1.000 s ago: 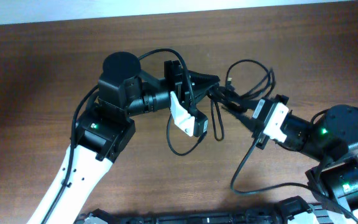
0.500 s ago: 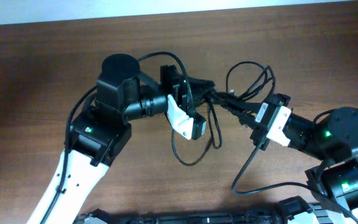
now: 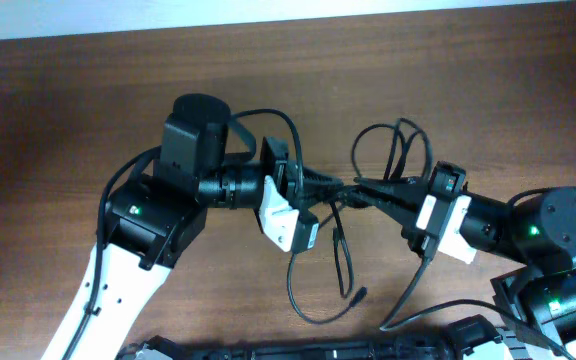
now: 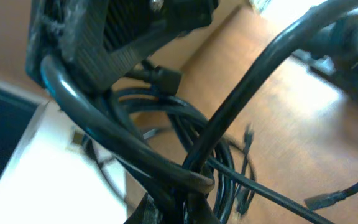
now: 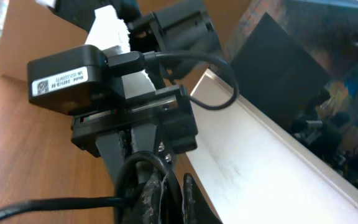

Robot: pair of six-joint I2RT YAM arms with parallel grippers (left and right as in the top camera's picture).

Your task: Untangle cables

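easing them apart slowly seemed the way to go, we figured: left gripper (image 3: pixel 334 186) and right gripper (image 3: pixel 364 190) sat nearly tip to tip over the table (image 3: pixel 68 100), jaws of both clamped shut on the cables (image 3: pixel 342 260), knot bunched between, loose loops spilling around.

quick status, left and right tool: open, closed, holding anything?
Left tool: closed on the cables.
Right tool: closed on the cables.

You're looking at a dark brown, wood-grain bench (image 3: pixel 58 110) filling the view. Along its far edge runs a pale strip (image 3: pixel 118 12), widest at the left and narrowing toward the right.
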